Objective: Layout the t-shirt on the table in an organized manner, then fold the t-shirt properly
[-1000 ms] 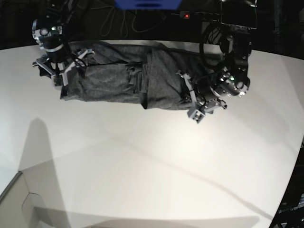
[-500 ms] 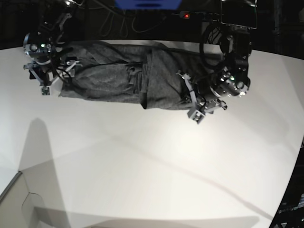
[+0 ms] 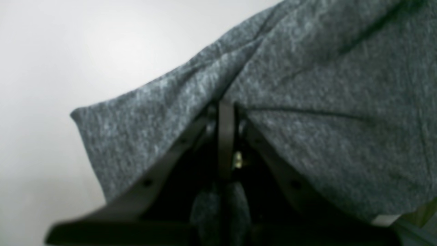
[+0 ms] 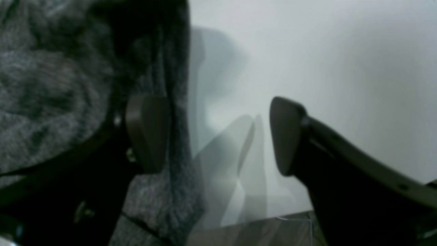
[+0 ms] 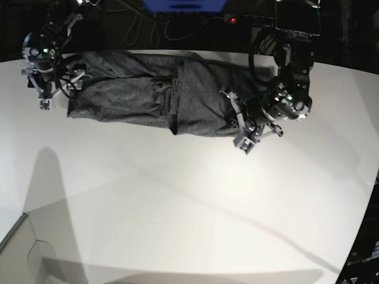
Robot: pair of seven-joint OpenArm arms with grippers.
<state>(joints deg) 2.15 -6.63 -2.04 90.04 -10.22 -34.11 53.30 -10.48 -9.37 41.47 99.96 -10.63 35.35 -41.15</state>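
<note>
Charcoal t-shirt folded into a long band at the far edge of the white surface.

The t-shirt [image 5: 154,100] lies creased near the far rim of the surface [image 5: 189,201]. The left gripper [image 3: 225,136] has its fingers pressed together, pinching a fold of the cloth at the shirt's end. The right gripper [image 4: 218,136] hangs beside the opposite end, fingers spread wide, one finger against the fabric, holding nothing. Dark cables [image 5: 148,26] run behind the surface.

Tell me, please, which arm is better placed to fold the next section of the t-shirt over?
The left: its pincer is shut on the t-shirt at that end, while the right pincer stands open beside the other edge, gripping nothing.
</note>
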